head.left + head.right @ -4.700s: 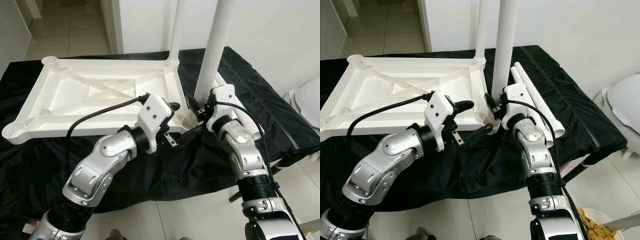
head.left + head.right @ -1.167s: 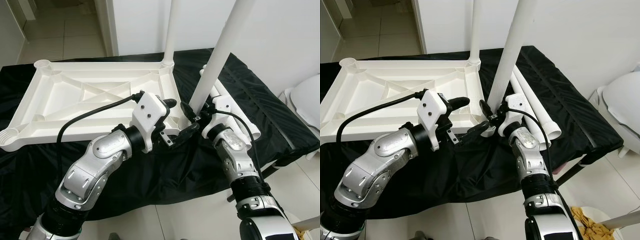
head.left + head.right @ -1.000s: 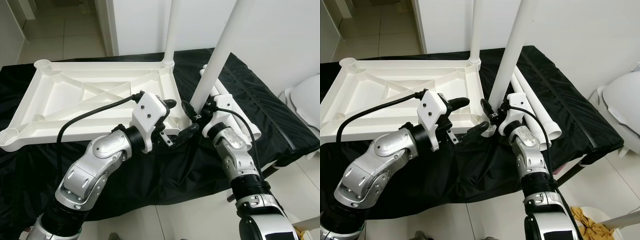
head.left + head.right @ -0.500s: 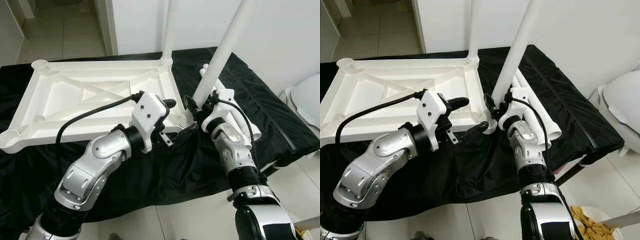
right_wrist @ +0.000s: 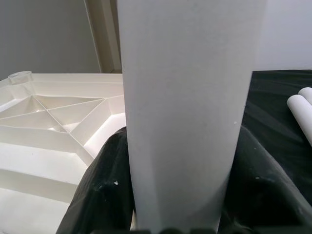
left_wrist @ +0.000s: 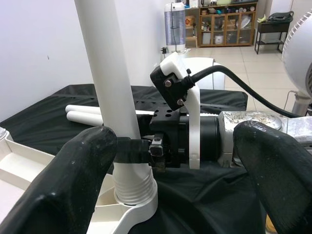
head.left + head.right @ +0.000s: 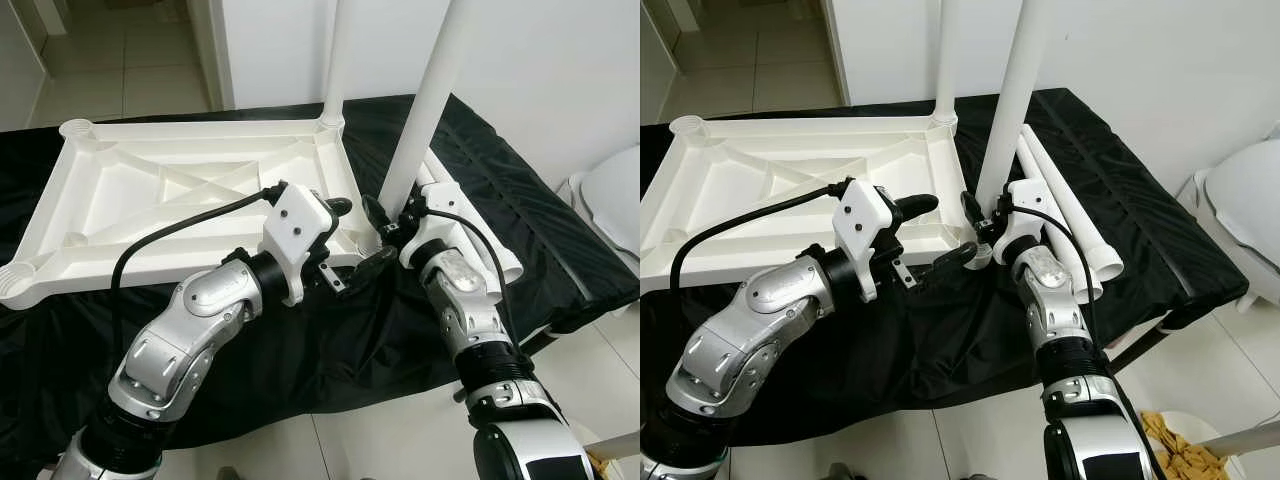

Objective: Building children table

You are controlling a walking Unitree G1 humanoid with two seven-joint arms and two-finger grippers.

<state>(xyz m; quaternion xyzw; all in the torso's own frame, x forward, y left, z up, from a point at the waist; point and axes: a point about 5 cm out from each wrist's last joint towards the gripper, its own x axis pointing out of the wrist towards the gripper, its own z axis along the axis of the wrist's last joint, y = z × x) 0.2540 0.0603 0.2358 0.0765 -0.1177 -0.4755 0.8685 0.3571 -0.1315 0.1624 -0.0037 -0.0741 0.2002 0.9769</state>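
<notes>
Here the right gripper (image 7: 392, 222), centre-right in the head views, has its fingers clamped low on the long white plastic tube leg (image 7: 425, 105), standing in the upturned white ribbed plastic tabletop's (image 7: 150, 195) near corner socket. Light, stiff, probably slick; gripping near the base looks best. The left gripper (image 7: 358, 242) waits beside, fingers apart.

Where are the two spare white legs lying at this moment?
The spare legs lie side by side on the black cloth, on the robot's right, just beyond the right tool.
</notes>
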